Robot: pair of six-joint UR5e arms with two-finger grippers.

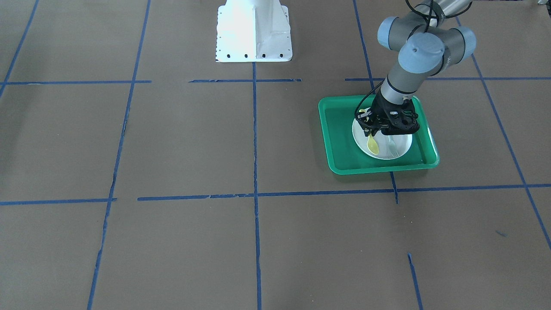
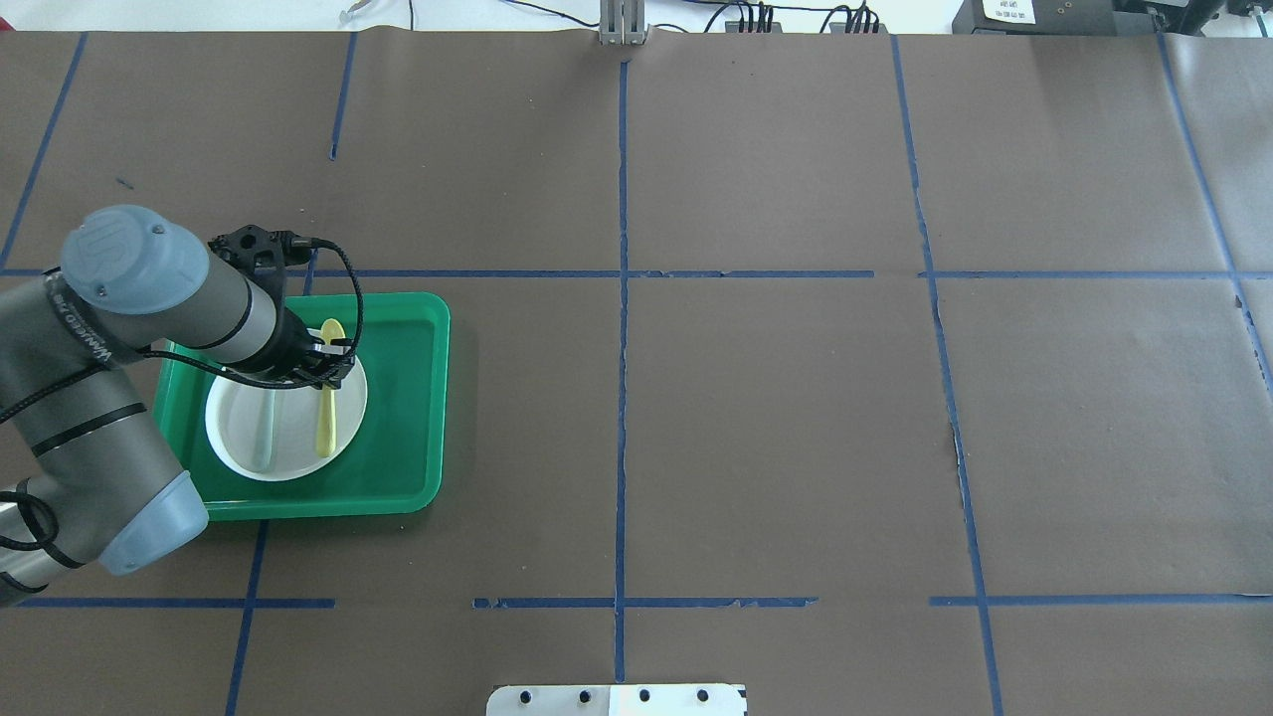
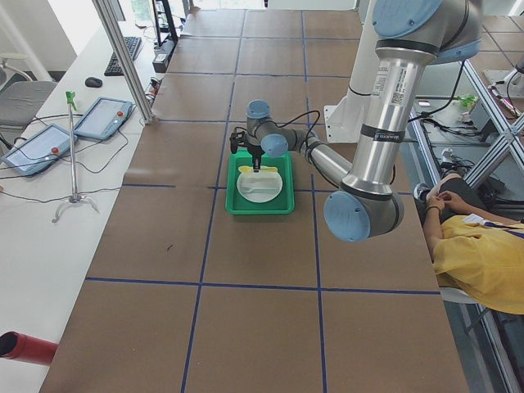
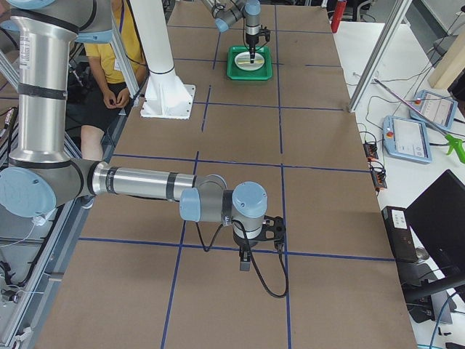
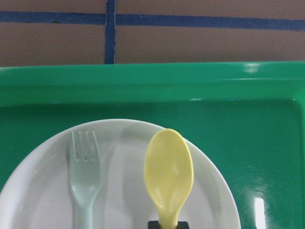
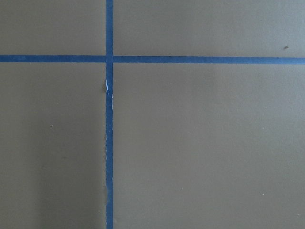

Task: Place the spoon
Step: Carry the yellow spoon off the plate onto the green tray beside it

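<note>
The yellow spoon (image 5: 169, 174) is over the right part of the white plate (image 2: 239, 438), with its bowl pointing away from the robot. It also shows in the overhead view (image 2: 326, 418) and the front view (image 1: 373, 146). My left gripper (image 2: 333, 366) stands over the plate and is shut on the spoon's neck; a dark fingertip (image 5: 167, 224) shows just under the bowl. I cannot tell whether the spoon touches the plate. My right gripper (image 4: 245, 263) hangs low over bare table far from the tray; I cannot tell whether it is open or shut.
The plate sits in a green tray (image 2: 408, 398) at the table's left. A pale translucent fork (image 5: 85, 176) lies on the plate beside the spoon. The white robot base (image 1: 254, 34) stands at the table's near edge. Blue tape lines cross the brown table.
</note>
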